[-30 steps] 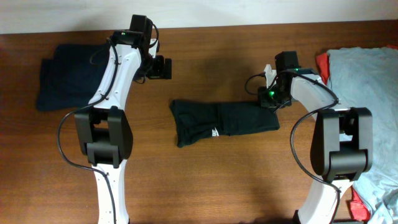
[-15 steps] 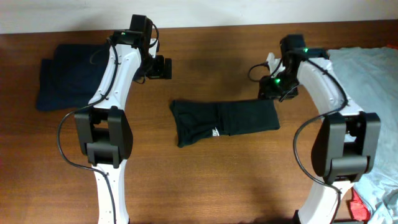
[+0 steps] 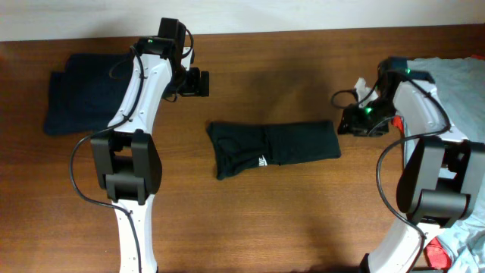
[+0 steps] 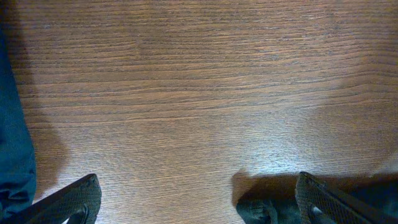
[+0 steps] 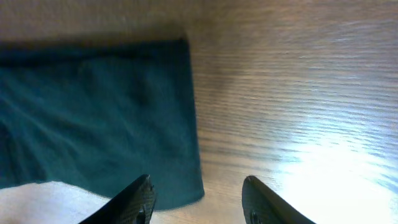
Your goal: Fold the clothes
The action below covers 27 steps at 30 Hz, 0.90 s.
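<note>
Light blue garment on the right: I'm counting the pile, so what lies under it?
Red cloth pokes out beneath the light blue garment; anything else is covered.

Even light, blurred glary right-wrist view

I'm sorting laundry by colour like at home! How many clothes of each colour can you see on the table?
Black T-shirt: 1
Navy garment: 1
Light grey-blue garment: 1
Red garment: 1
Total: 4 in view
</note>
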### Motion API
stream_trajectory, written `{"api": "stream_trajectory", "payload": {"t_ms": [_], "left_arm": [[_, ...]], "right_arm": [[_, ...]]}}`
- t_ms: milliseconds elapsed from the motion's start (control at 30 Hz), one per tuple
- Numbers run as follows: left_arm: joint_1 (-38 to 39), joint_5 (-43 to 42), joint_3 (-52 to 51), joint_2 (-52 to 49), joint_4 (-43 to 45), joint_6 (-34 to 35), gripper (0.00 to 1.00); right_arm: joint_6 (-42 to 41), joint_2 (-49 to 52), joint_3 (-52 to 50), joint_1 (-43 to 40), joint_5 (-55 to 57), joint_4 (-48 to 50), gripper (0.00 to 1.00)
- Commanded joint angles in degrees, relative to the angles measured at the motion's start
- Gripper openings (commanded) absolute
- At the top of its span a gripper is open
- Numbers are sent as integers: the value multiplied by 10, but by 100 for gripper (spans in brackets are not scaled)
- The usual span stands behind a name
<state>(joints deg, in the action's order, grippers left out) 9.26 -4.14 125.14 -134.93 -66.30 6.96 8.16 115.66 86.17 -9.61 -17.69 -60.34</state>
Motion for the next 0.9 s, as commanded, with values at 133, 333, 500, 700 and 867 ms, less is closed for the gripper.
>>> {"api": "stream_trajectory", "payload": {"t_ms": [133, 333, 500, 700, 867], "left_arm": [[1, -6, 5, -5, 1, -2, 100], [1, -6, 5, -5, 1, -2, 99], [1, -6, 5, -4, 1, -2, 99], [1, -6, 5, -5, 1, -2, 99], [1, -6, 5, -4, 1, -2, 99]], "right_arm": [[22, -7, -99, 2, -81, 84, 51], [26, -7, -149, 2, -117, 153, 39], [26, -8, -148, 0, -119, 168, 21], [25, -8, -95, -33, -118, 120, 7], [25, -9, -21, -76, -108, 53, 5]]}}
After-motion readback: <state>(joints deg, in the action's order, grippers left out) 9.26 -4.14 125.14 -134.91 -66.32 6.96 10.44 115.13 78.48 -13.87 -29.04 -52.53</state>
